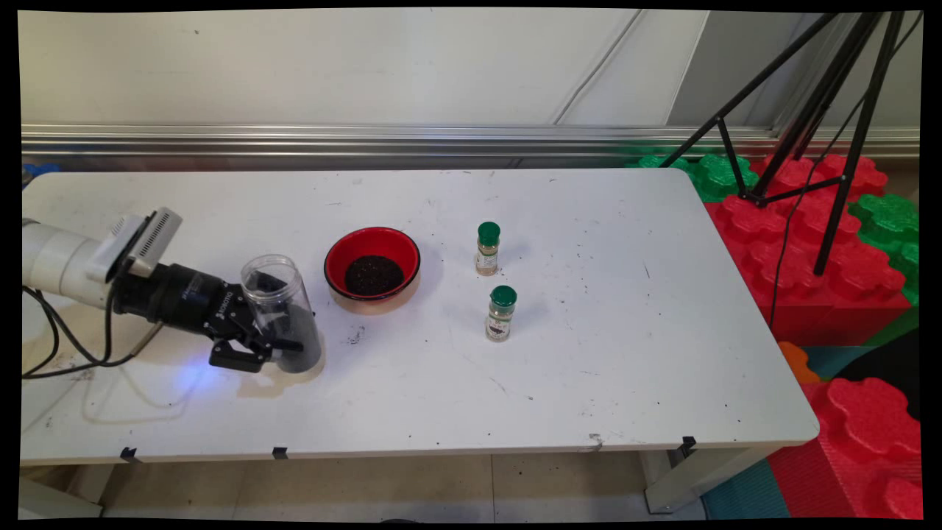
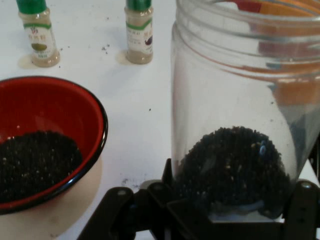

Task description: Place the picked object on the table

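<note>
the hand [image 1: 274, 340] grips a clear jar [image 1: 283, 313] of dark seeds on the desk [image 1: 625, 368]; a red bowl [image 1: 372, 266] of seeds stands just beside, two green-capped spice bottles [image 1: 487, 249] farther off.

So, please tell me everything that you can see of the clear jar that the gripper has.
The clear jar looks like plastic, with a threaded open mouth and no lid. It stands roughly upright, tilted slightly, at the white table's left part, beside the red bowl. Dark grains fill only its bottom. The black gripper is shut on its lower part, fingers on both sides. Whether its base touches the table is unclear.
</note>
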Controlling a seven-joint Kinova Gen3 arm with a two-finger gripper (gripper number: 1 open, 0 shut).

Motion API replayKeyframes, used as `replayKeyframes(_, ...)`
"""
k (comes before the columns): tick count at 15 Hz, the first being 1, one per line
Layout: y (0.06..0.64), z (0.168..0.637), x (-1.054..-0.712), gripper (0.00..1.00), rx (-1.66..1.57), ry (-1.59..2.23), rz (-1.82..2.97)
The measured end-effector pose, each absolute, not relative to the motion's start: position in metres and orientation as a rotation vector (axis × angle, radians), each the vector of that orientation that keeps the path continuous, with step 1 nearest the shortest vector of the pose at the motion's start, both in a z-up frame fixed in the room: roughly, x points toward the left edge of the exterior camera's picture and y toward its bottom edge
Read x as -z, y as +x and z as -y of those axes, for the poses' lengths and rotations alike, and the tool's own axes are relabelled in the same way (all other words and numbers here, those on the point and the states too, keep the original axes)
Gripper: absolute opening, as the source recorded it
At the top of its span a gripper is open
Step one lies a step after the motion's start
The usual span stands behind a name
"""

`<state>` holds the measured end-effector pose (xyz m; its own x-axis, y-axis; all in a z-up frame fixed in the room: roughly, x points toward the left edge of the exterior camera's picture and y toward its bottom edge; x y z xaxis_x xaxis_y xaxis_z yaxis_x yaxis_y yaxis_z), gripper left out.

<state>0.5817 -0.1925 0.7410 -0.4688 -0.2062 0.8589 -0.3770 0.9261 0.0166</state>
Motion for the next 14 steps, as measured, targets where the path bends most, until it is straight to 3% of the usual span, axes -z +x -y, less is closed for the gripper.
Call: replayKeyframes(14,0.577,0.196,-0.705,0.0,-0.237,0.415,2.077)
